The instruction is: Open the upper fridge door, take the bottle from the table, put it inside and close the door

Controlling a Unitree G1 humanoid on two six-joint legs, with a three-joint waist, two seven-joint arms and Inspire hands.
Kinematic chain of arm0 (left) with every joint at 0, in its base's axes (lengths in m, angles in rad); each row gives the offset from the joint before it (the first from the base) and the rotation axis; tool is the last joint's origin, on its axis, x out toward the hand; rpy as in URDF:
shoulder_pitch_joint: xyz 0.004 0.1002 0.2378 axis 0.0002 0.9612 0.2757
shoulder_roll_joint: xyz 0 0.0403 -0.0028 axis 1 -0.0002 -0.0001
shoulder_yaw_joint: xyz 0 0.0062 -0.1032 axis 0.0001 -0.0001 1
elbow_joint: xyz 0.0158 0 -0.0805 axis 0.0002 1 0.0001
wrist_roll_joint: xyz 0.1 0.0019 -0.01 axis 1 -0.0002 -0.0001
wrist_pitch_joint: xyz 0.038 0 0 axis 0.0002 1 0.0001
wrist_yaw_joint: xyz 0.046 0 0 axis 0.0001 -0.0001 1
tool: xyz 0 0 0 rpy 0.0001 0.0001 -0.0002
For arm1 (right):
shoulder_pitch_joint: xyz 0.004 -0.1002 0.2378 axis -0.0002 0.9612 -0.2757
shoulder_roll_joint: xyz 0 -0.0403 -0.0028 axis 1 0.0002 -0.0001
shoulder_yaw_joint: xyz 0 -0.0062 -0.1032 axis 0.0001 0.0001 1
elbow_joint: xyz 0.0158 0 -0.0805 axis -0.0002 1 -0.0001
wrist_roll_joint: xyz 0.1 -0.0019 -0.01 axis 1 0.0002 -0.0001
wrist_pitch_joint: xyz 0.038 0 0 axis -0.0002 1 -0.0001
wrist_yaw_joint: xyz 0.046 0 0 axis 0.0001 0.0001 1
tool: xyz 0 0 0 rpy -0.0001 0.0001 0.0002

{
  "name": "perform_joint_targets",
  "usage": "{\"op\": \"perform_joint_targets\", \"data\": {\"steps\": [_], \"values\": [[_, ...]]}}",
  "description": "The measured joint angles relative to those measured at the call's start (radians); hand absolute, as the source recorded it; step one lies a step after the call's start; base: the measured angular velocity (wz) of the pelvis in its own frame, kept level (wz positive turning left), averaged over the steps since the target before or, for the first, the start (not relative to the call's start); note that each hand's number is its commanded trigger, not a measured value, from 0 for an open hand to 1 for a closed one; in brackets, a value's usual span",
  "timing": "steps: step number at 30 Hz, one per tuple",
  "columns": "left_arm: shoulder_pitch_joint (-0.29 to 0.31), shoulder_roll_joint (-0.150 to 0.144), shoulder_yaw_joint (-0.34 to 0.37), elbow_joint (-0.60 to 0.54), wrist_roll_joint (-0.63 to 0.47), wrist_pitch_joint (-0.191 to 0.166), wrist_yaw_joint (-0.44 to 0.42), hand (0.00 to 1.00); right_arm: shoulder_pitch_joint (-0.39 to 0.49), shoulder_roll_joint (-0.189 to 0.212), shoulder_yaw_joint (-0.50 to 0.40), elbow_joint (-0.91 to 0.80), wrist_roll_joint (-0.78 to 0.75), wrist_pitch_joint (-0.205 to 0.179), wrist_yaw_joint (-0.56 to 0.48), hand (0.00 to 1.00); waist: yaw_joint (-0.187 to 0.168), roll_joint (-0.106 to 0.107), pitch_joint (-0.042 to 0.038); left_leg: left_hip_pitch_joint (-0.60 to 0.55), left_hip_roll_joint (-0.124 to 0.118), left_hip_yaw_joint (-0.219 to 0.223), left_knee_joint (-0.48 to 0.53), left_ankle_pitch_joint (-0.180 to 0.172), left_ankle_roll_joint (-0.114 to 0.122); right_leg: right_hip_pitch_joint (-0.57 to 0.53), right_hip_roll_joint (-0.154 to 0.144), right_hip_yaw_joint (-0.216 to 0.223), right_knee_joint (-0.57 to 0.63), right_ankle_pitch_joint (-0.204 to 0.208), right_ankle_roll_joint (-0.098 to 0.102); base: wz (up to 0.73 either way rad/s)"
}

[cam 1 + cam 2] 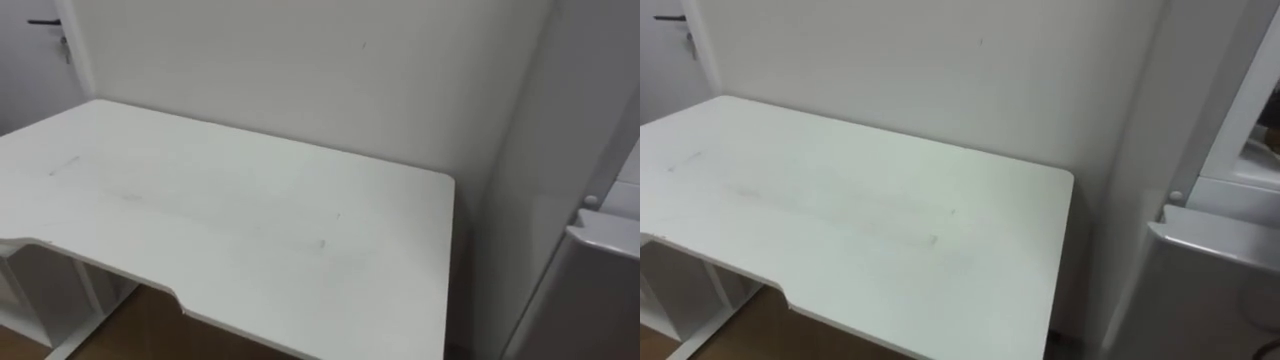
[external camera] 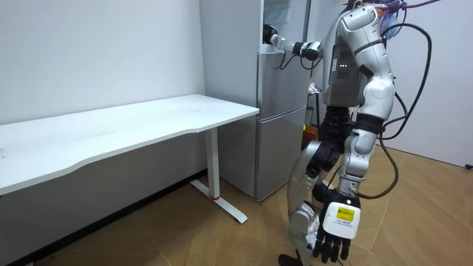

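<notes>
Low and nearest in the room view, left robot hand: hangs beside the robot's leg above the wooden floor, its back towards the camera, open with loose fingers and empty.
Robot: stands upright on the floor just in front of the fridge, near the end of the surface.
Surface: white, with a scooped cut in its near edge. Its long side lies along the wall and its short end is just beside the fridge.
Fridge: grey, two compartments, taller than the surface.
Right robot hand: raised on an outstretched arm, at the edge of the upper compartment. Too small to tell whether it is open or closed.
Bottle: cannot tell whether the right robot hand holds it.
Far left: a dark door handle.
</notes>
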Motion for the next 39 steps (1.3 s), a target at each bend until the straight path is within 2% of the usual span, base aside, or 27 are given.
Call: {"op": "perform_joint_targets", "data": {"steps": [23,27,30,34,39], "values": [[-0.017,-0.002,0.004,-0.049,0.000,0.013,0.050,0.00,0.017,-0.004,-0.010,-0.010,-0.008,-0.009,0.028,0.00,-0.002,0.007,-0.0014,0.022,0.002,0.013,-0.012,0.000,-0.001,0.020,0.004,0.005,-0.019,0.008,0.002,0.00],[-0.016,-0.003,0.004,-0.047,0.000,0.014,0.050,0.00,0.045,-0.001,-0.025,-0.027,-0.005,-0.009,0.061,0.00,-0.004,-0.001,-0.0058,0.041,0.000,0.018,-0.028,0.001,-0.001,0.034,0.002,0.010,-0.020,0.006,0.004,-0.01],[-0.016,-0.003,0.004,-0.048,0.000,0.014,0.049,0.00,0.070,0.004,-0.033,-0.038,-0.003,-0.007,0.088,0.00,-0.005,-0.015,-0.0065,0.069,0.000,0.027,-0.040,0.001,-0.001,0.053,0.002,0.018,-0.023,0.004,0.007,-0.05],[-0.016,-0.004,0.004,-0.047,0.000,0.014,0.049,0.00,0.106,0.004,-0.040,-0.063,-0.003,0.013,0.116,0.00,-0.006,-0.030,-0.0103,0.094,0.000,0.037,-0.058,0.000,-0.002,0.073,0.003,0.026,-0.035,0.004,0.008,-0.06],[-0.014,-0.010,0.004,-0.047,-0.001,0.014,0.050,0.00,0.132,0.004,-0.050,-0.099,-0.002,0.025,0.128,0.00,-0.011,-0.030,-0.0102,0.106,0.001,0.038,-0.063,-0.003,-0.002,0.083,0.003,0.026,-0.033,0.004,0.010,0.00]]}}
